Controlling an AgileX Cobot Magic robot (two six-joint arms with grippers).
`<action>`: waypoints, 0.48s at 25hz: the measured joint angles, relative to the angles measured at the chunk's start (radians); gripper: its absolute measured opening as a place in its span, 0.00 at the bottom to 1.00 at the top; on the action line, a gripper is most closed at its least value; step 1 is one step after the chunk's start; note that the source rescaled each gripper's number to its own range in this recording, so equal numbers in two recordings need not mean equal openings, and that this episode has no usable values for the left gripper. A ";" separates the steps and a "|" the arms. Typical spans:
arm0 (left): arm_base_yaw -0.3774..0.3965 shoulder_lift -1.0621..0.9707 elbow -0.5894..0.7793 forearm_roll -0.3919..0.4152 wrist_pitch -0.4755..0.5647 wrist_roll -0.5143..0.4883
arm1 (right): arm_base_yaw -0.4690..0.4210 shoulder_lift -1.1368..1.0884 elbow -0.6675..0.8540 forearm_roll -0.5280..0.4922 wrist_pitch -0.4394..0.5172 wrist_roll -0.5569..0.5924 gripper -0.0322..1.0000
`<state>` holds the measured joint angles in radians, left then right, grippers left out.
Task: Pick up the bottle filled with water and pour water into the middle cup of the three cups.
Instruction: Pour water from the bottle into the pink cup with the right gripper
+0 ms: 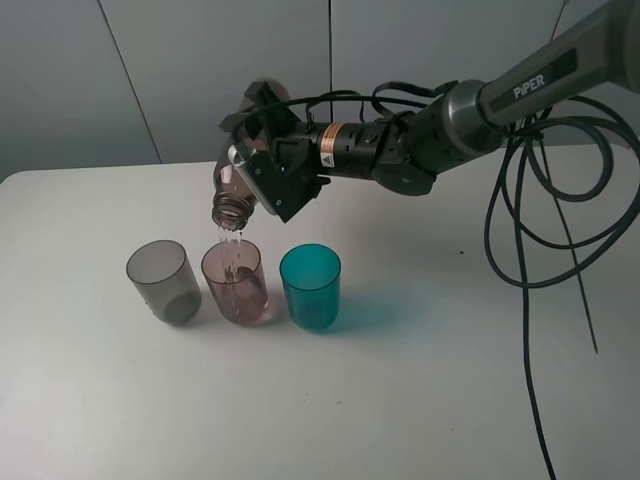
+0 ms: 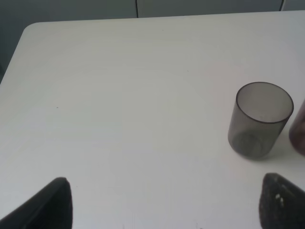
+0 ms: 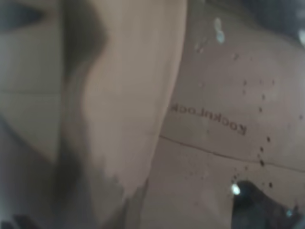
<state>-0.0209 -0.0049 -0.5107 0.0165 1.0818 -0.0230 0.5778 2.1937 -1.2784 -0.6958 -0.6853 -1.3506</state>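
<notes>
My right gripper [image 1: 262, 172] is shut on the smoky brown-pink bottle [image 1: 234, 196] and holds it tipped neck-down over the pale pink middle cup [image 1: 236, 284]. A thin stream of water falls from the bottle's mouth into that cup. The smoky grey cup [image 1: 162, 280] stands left of it and the teal cup [image 1: 310, 288] right of it. The right wrist view is filled by the bottle's wall [image 3: 214, 119], very close and blurred. My left gripper [image 2: 162, 210] is open and high over bare table; the grey cup [image 2: 259, 119] stands ahead of it, and the pink cup's edge [image 2: 300, 131] shows beside that.
The white table [image 1: 420, 400] has its back edge against a grey wall. Black cables [image 1: 530, 240] hang from the right arm over the table's right side.
</notes>
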 joint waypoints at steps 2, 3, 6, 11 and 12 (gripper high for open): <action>0.000 0.000 0.000 0.000 0.000 0.000 | 0.000 0.000 0.000 0.000 -0.010 -0.014 0.03; 0.000 0.000 0.000 0.000 0.000 0.000 | 0.000 0.000 0.000 0.000 -0.015 -0.024 0.03; 0.000 0.000 0.000 0.000 0.000 0.000 | 0.000 0.000 0.000 0.000 -0.022 -0.060 0.03; 0.000 0.000 0.000 0.000 0.000 0.000 | 0.000 0.000 -0.001 0.000 -0.047 -0.105 0.03; 0.000 0.000 0.000 0.000 0.000 0.000 | 0.000 0.000 -0.001 0.000 -0.049 -0.118 0.03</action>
<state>-0.0209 -0.0049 -0.5107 0.0165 1.0818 -0.0230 0.5778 2.1937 -1.2790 -0.6958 -0.7340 -1.4689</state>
